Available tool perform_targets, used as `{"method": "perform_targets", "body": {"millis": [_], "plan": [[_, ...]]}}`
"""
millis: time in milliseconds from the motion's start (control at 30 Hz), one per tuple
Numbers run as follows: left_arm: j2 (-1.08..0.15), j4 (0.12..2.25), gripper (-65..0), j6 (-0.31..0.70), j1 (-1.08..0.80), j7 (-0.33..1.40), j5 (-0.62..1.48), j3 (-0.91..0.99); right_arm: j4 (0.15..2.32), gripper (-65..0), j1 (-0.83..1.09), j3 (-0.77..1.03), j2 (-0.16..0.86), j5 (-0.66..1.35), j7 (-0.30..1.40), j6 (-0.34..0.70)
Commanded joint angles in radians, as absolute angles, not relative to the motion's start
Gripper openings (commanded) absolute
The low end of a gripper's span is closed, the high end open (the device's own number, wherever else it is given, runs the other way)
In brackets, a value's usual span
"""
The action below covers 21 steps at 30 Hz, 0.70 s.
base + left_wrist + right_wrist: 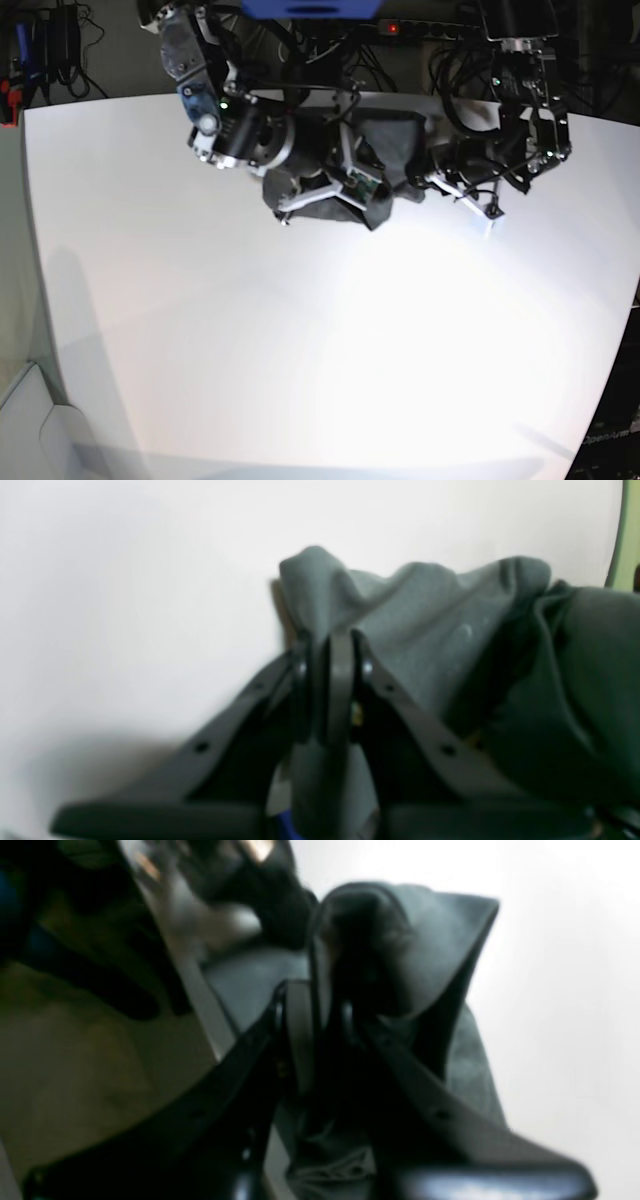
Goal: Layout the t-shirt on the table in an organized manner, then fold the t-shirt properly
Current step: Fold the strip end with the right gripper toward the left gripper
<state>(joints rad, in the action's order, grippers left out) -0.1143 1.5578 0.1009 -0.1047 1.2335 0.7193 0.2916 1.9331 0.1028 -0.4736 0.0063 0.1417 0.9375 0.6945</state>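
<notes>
left gripper (332, 645) - jaws clamped | right gripper (312, 1000) - jaws clamped | arms reach inward

T-shirt (385, 150) bunched at top centre of the base frame, on the desk (300, 340) near its far edge. Right gripper (345, 195) at the shirt's left, left gripper (440, 180) at its right, each with jaws on cloth.

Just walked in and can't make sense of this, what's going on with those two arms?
Both arms are handling a dark charcoal-grey cloth t-shirt near the far edge of the large white table. The left gripper and right gripper are each shut on a bunch of the fabric, which hangs crumpled between them, not yet laid flat.
</notes>
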Motion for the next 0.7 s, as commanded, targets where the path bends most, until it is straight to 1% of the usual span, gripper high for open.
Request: {"method": "perform_targets", "body": {"millis": [0,100,333,533,600,633,667], "plan": [[-0.117,1.575,-64.6,0.104,-0.091,1.231,0.737,0.292,1.940,-65.0,0.094,-0.486,-0.001,0.160,0.906,0.698],[-0.117,1.587,-64.6,0.107,-0.094,1.231,0.745,0.295,1.936,-65.0,0.093,-0.496,-0.002,0.160,0.901,0.698],[-0.117,1.692,-64.3,0.104,-0.096,1.233,0.745,0.297,1.936,-65.0,0.090,-0.496,0.002,0.160,0.901,0.698],[-0.122,1.692,-63.4,0.104,-0.096,1.242,0.745,0.297,1.934,-65.0,0.090,-0.495,0.005,0.159,0.901,0.698],[-0.124,1.692,-58.8,0.104,-0.096,1.242,0.737,0.297,1.934,-65.0,0.090,-0.495,0.005,0.159,0.901,0.698],[-0.124,1.690,-54.6,0.104,-0.096,1.242,0.737,0.297,1.934,-65.0,0.087,-0.493,0.005,0.159,0.901,0.698],[-0.125,1.690,-49.0,0.104,-0.096,1.242,0.737,0.297,1.933,-65.0,0.079,-0.493,0.005,0.159,0.901,0.698]]}}
